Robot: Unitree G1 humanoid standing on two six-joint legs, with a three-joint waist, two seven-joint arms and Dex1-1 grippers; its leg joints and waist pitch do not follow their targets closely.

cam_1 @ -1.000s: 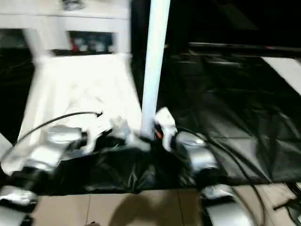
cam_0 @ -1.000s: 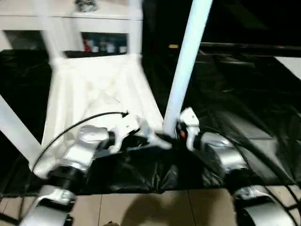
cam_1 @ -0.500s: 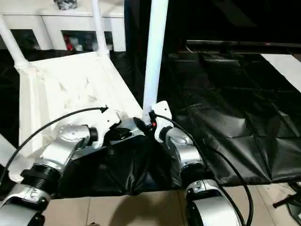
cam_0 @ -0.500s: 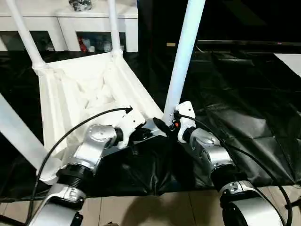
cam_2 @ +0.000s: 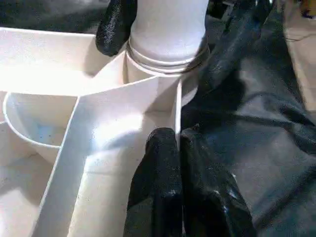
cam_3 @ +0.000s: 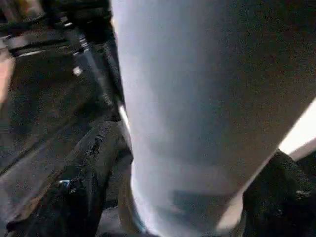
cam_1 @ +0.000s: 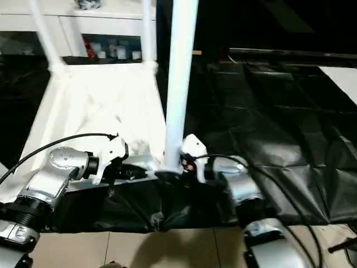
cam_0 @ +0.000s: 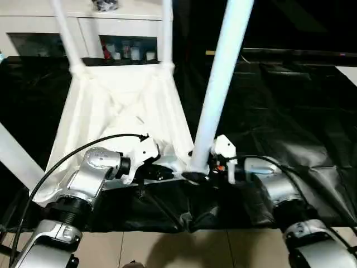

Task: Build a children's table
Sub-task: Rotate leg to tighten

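Covering the whole work area is a black plastic sheet (cam_0: 290,111), crinkly all over, with tiled floor (cam_0: 167,248) showing along its near edge. Sitting on the sheet toward its left side is the children's table (cam_0: 120,106), flipped upside down so the ribbed underside of the white top faces up. Behind it, past the sheet's far edge, there's a white cabinet (cam_0: 39,22) with some small stuff on its shelf, too fuzzy to say what.

Legs next: two white legs (cam_0: 166,30) stand in the far corner sockets, another one (cam_0: 17,159) angles off at the near left corner, and the near right leg (cam_0: 223,72) stands upright in its corner socket, right between the two arms. In the left wrist view you can see that leg's ringed base (cam_2: 168,57) seated in the round socket.

Right gripper (cam_0: 202,169) has its black fingers (cam_2: 116,27) spread on either side of that leg's base, just above the socket. They hug it close, but I honestly can't tell if they're actually squeezing it.

Left gripper (cam_2: 178,148) is pressed together, fingertips pinching the thin upright rim of the tabletop just beside that same corner socket. A black cable (cam_0: 78,156) loops over the silver left forearm.
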